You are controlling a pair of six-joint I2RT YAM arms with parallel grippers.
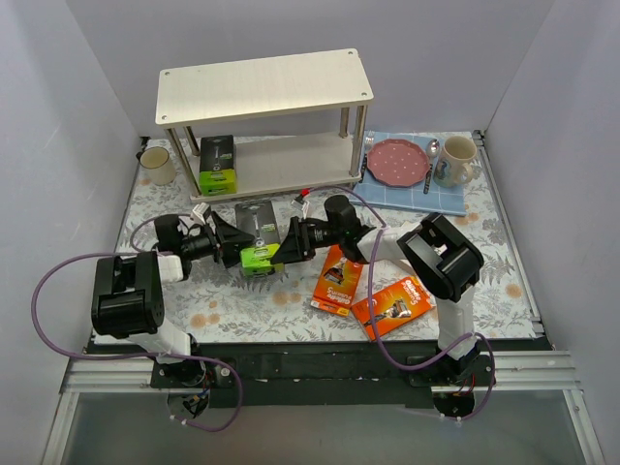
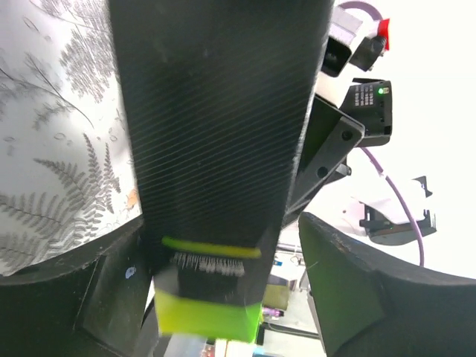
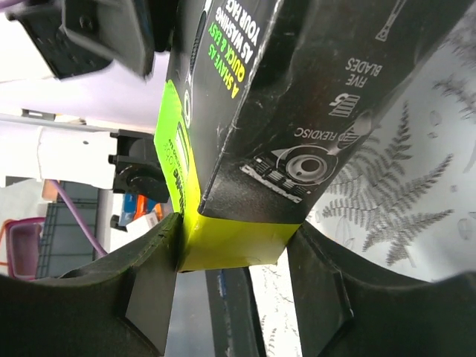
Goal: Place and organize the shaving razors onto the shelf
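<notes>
Counter: pale cloth with a grey fern print, boxed in by plain whitish walls.

At the back stands the two-tier shelf of pale wood-grain boards on chrome legs. One black-and-lime-green razor pack lies flat on its lower board, at the left end. Right of the shelf is a blue mat carrying a red plate.

Two flat orange razor packs lie on the cloth near the right arm, just beside each other.

Mid-counter, a second black-and-lime pack sits between the two arms.
- Right fingers: clenched on its lime end, with both inner faces touching the pack.
- Left fingers: released and spread wider than the pack, which lies between them with a gap showing on one side.
</notes>
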